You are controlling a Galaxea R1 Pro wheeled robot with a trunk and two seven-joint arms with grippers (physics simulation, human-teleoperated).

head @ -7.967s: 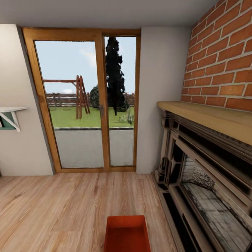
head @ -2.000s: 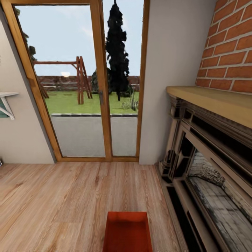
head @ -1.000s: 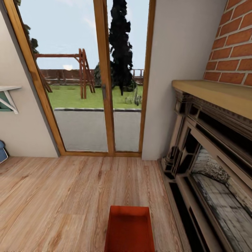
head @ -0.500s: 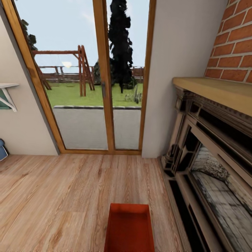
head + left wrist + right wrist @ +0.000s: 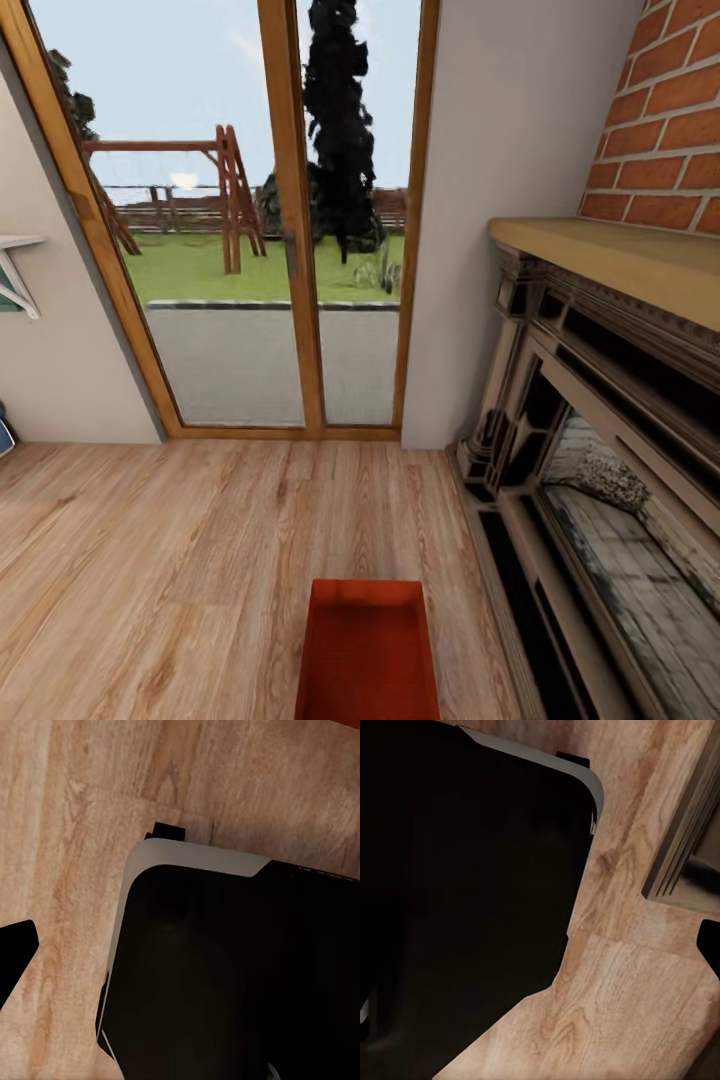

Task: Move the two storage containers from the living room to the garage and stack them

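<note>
Directly below the head camera: one red-orange storage container [image 5: 368,650], open top upward, on the light wood floor [image 5: 180,560] of the living room; fireplace [image 5: 600,480] to its right; glazed door [image 5: 270,250] beyond. Both wrist views: dark robot body [image 5: 240,975] over planks; a black tip at each edge, possibly a finger; jaw states cannot be told.

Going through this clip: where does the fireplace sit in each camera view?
Head view: the fireplace runs down the right side, beside the storage container.
Right wrist view: a grey moulded edge, likely its base, lies across the planks from the dark robot body.
Left wrist view: I see planks and dark robot body here.
Shared landmark: the wood plank floor.
</note>
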